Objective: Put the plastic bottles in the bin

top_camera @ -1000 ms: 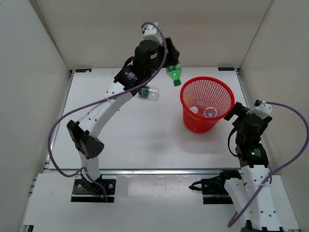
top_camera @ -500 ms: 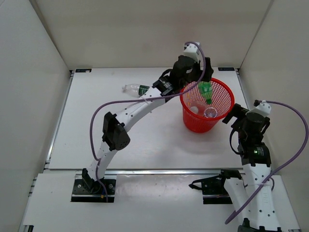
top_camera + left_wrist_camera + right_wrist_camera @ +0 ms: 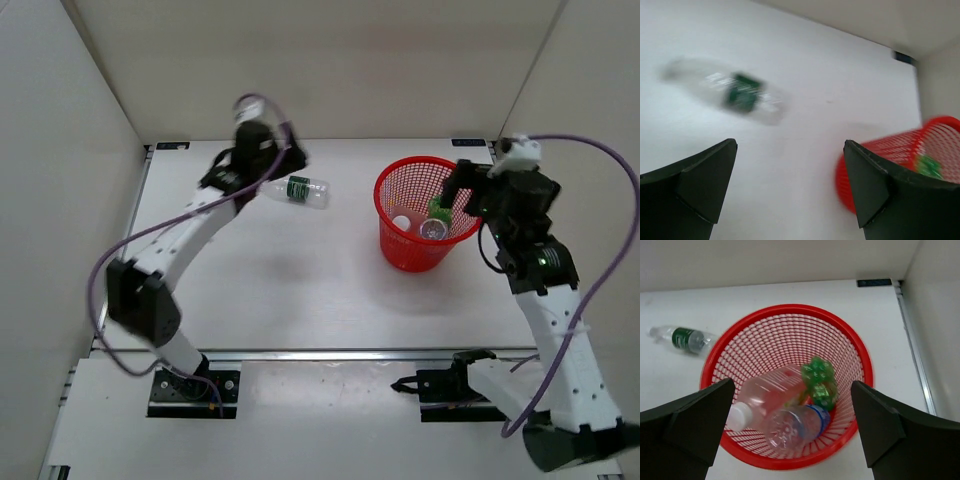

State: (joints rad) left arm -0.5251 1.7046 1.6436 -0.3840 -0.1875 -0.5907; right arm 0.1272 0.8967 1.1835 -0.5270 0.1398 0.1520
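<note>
The red mesh bin stands at the right of the table. In it lie the large clear bottle, the small green bottle and the clear blue-label bottle; the green one also shows in the top view. The clear bottle with the dark-green label lies on the table left of the bin, blurred in the left wrist view. My left gripper is open and empty, just behind that bottle. My right gripper is open and empty above the bin's right rim.
White walls enclose the table on the left, back and right. A metal rail runs along the table's near edge. Small black markers sit at the back corners. The bin also shows at the right of the left wrist view.
My left arm swung from over the bin back left to the dark-green-label bottle, leaving the green bottle in the bin. My right arm rose and moved over the bin's right rim.
</note>
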